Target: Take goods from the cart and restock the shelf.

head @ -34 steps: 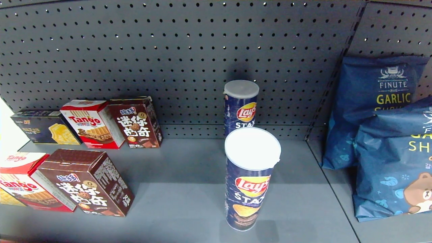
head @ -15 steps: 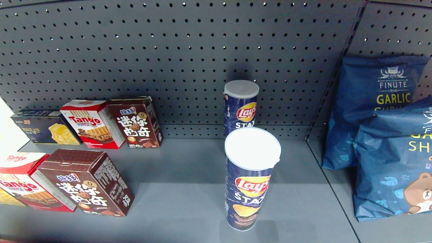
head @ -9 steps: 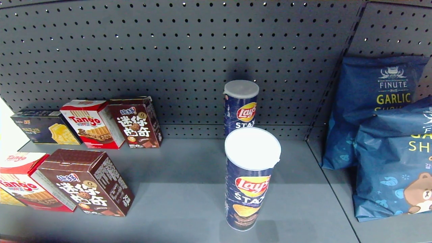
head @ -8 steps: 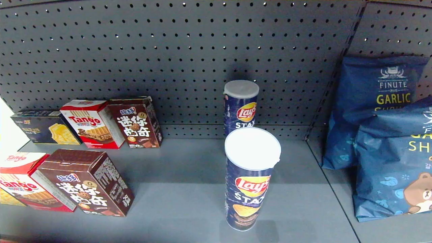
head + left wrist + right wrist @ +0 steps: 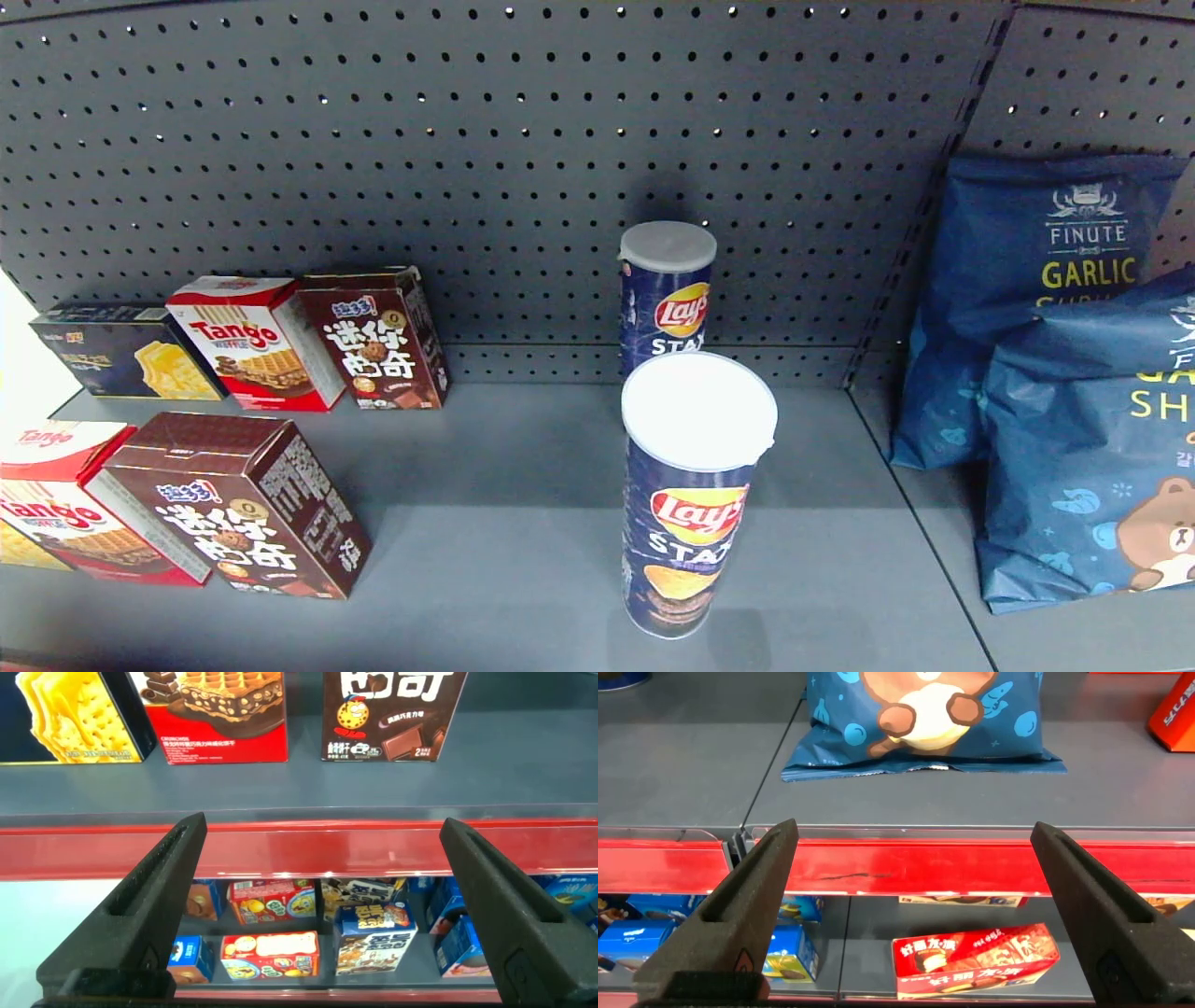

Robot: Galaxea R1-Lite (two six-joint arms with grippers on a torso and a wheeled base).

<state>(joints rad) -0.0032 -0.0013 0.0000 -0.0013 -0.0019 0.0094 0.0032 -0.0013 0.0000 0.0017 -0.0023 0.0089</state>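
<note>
Shelf [image 5: 523, 532]: grey metal deck with a red front rail [image 5: 308, 849] (seen from both wrist cameras).
Front chip can [image 5: 688, 523]: dark blue tube with a white lid, upright at mid-shelf, near the front edge.
Front brown box [image 5: 247, 509]: brown carton at the shelf's left, tilted back. It touches the front red-and-white box [image 5: 56, 509] on its left.
Front blue bag [image 5: 1092, 467]: blue pouch with a bear print, in the bay to the right of the divider. It leans against the rear blue bag [image 5: 1018, 280].
Rear chip can [image 5: 665, 299]: same blue tube with a grey lid, upright directly behind the front can, at the back panel.
Rear box row: dark box [image 5: 126, 355], red-and-white box [image 5: 257, 341] and brown box [image 5: 378, 336], side by side and leaning on the back panel.
Pegboard back panel [image 5: 467, 140]: dark grey, perforated.
Left gripper [image 5: 322, 826]: fingers spread wide with nothing between them. It sits in front of the red rail, below the left-hand boxes, and touches nothing.
Right gripper [image 5: 915, 829]: fingers spread wide and empty. It sits in front of the rail, below the bear-print bag, with no contact.
Lower shelf goods [image 5: 271, 952]: small cartons on the tier beneath.
</note>
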